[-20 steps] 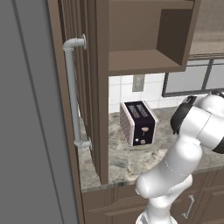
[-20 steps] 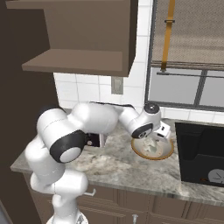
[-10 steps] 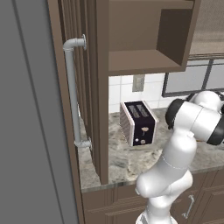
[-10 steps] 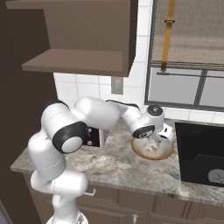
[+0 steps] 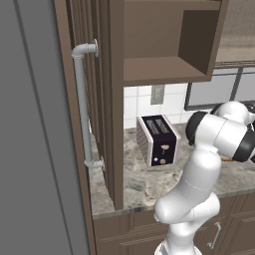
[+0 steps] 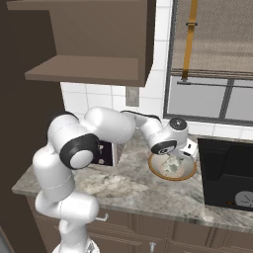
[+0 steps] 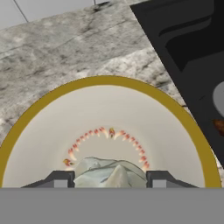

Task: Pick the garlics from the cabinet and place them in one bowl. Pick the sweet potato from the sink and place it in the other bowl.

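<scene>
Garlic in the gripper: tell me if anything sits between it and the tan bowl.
Nothing visible does. The garlic sits between the gripper fingertips directly over the tan bowl, whose bare inside lies just beneath it.

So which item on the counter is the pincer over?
The shallow tan bowl beside the sink, not the toaster; the pincer grips a garlic above it.

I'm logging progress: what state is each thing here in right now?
Garlic: between the jaws, low over the bowl's inside; whether it touches the bowl, I cannot tell.
Tan bowl: upright on the counter beside the sink.
Gripper: jaws shut on the garlic.
Cabinet: open, shelf bare where it shows.
Sink: something small and brownish at the bottom.
Toaster: upright, slots empty.
</scene>
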Controlling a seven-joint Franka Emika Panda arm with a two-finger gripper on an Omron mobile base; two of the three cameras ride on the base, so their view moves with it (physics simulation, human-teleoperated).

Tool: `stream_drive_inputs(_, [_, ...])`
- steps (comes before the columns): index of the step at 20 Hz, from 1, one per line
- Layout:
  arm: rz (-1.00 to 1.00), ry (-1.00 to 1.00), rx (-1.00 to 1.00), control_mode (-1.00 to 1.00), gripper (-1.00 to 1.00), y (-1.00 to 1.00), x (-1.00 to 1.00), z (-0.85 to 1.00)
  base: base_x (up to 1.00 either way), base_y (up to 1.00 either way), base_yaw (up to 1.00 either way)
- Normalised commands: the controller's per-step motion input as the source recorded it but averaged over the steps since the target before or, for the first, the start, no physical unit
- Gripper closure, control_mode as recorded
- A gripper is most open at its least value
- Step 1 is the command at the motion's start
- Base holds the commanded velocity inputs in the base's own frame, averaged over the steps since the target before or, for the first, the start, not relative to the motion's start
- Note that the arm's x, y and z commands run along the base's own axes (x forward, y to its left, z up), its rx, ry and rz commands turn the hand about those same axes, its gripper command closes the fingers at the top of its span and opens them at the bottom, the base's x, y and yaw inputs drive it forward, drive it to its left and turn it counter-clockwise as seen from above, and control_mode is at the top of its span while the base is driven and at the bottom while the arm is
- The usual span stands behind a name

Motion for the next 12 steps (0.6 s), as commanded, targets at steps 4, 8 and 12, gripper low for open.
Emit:
stream_drive_inputs(4, [0.0,0.0,0.0,-1.0,-1.0,0.0,0.0,0.0,0.0,0.0,0.0])
stream_drive_inputs(8, [0.0,0.0,0.0,-1.0,-1.0,0.0,0.0,0.0,0.0,0.0,0.0])
stream_drive_inputs(12, [0.0,0.0,0.0,-1.0,-1.0,0.0,0.08,0.0,0.0,0.0,0.0])
